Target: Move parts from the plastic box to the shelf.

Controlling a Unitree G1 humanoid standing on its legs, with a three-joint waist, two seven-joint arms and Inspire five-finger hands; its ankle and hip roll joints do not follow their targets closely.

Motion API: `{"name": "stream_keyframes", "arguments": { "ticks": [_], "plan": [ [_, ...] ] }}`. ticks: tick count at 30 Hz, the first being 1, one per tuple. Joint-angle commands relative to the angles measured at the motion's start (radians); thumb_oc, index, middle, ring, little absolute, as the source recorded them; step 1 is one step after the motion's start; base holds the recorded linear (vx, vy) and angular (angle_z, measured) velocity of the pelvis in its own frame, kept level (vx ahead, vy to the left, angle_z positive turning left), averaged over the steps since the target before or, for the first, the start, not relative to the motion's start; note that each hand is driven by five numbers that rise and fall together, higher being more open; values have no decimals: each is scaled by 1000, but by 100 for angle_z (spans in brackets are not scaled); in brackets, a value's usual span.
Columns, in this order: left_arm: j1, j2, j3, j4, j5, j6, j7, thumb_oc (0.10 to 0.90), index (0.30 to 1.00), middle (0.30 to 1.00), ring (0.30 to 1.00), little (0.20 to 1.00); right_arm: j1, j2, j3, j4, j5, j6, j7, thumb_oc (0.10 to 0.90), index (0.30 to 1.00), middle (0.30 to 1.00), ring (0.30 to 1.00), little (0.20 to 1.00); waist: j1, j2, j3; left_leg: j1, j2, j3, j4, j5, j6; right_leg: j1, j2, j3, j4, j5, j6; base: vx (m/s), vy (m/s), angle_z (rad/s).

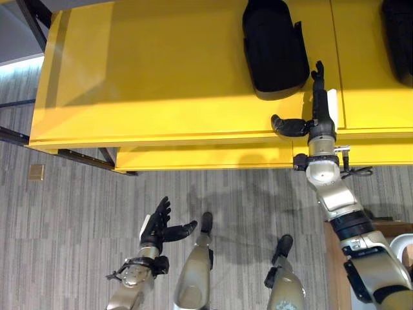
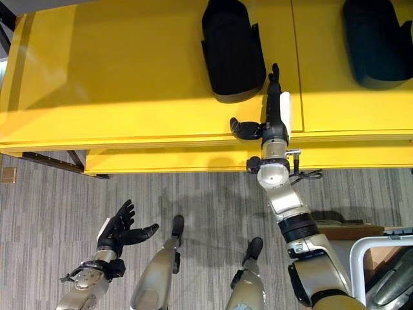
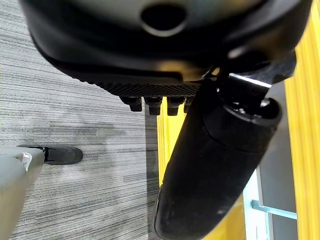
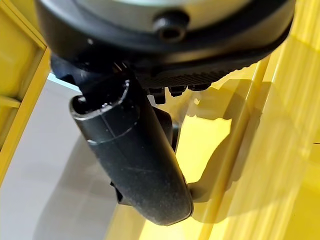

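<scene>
With two black parts (image 1: 274, 45) on the yellow shelf (image 1: 161, 77), the right robot hand (image 1: 316, 113) extends straight-fingered and empty; left robot hand (image 1: 158, 226) idles open.

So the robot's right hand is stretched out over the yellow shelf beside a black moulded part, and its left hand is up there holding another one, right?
Not quite. The left hand is low over the grey carpet floor, open and empty, as the left eye view shows. The right hand is indeed open over the yellow shelf beside the black moulded part.
</scene>
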Motion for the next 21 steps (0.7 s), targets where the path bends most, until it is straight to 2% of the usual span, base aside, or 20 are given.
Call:
{"name": "stream_keyframes", "arguments": {
  "ticks": [1, 21],
  "plan": [
    [19, 62, -8, -71, -9, -73, 2, 900, 1000, 1000, 1000, 1000, -37, -9, 14, -65, 5, -101, -2, 900, 1000, 1000, 1000, 1000, 34, -27, -42, 26, -26, -10, -37, -23, 65, -23, 26, -21, 147, -109, -29, 0, 0, 0],
    [25, 64, 4, -74, -7, -72, 2, 900, 1000, 1000, 1000, 1000, -23, 8, 24, -79, -5, -99, 12, 900, 1000, 1000, 1000, 1000, 44, -38, -51, 27, -32, -22, -37, -23, 64, -5, 23, -38, 141, -111, -28, 0, 0, 0]
  ]
}}
